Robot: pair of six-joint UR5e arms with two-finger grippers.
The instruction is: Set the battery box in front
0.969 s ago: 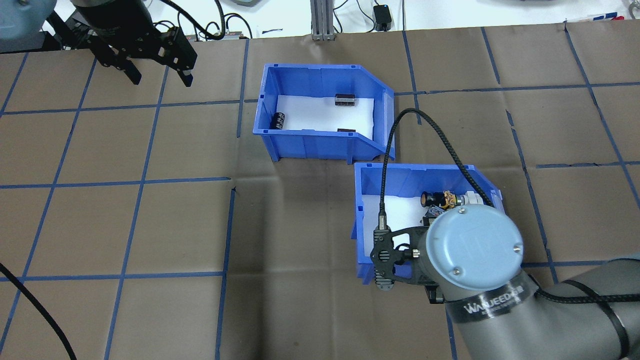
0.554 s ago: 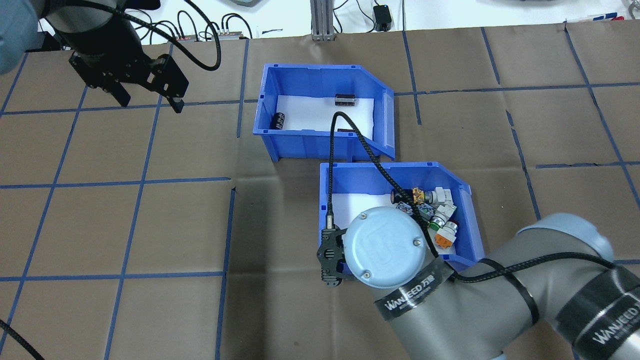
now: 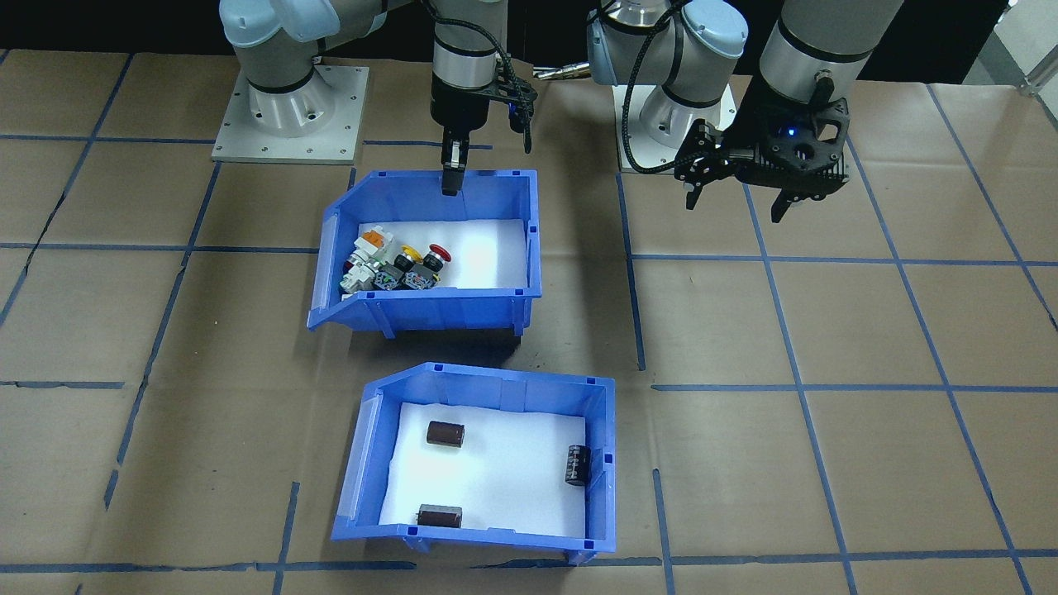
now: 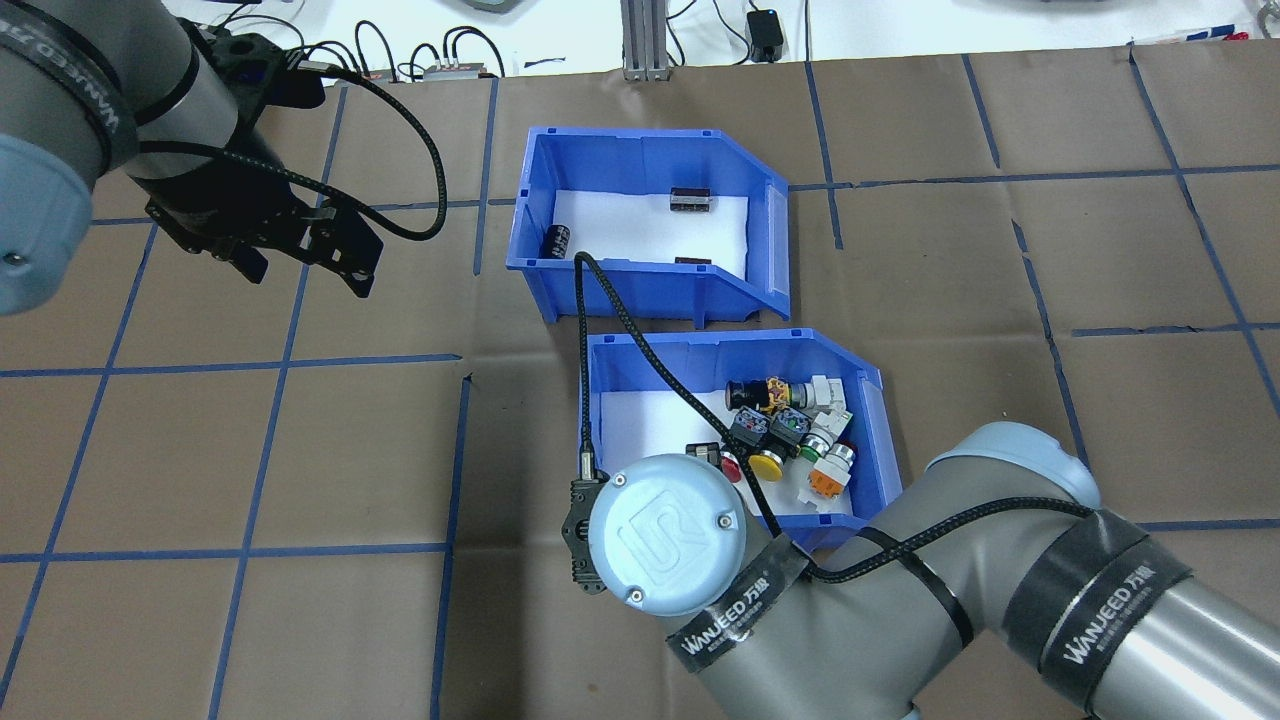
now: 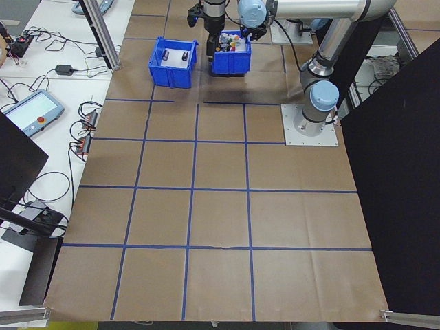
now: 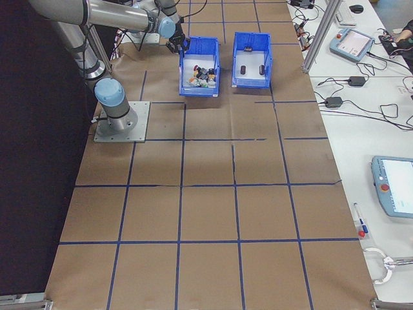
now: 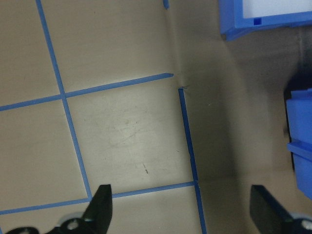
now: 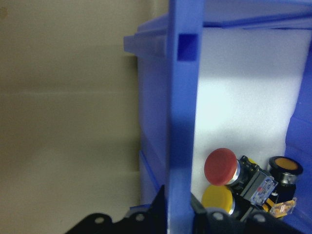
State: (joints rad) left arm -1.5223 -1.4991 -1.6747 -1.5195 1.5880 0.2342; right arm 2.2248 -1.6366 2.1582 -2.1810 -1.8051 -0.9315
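Nearest the robot's base, the switch bin [image 4: 880, 420] is gripped by the right gripper [image 3: 451, 178], whose fingers are clamped over the rim of the bin's robot-side wall, one finger inside and one outside, as the right wrist view shows. Red, yellow, orange and white push-button switches [image 4: 790, 435] are piled toward the bin's sloped cut-away side on white foam. Off to the robot's left, the left gripper [image 3: 738, 202] is held above bare brown paper [image 4: 300, 450] marked with blue tape lines, its fingers [image 7: 103, 204] spread apart and gripping nothing. Farther from the robot, just beyond the switch bin and not touching it, the battery box [image 4: 540, 200] is set on the table, with three dark cylinders [image 3: 445, 434] lying apart on its white foam lining.
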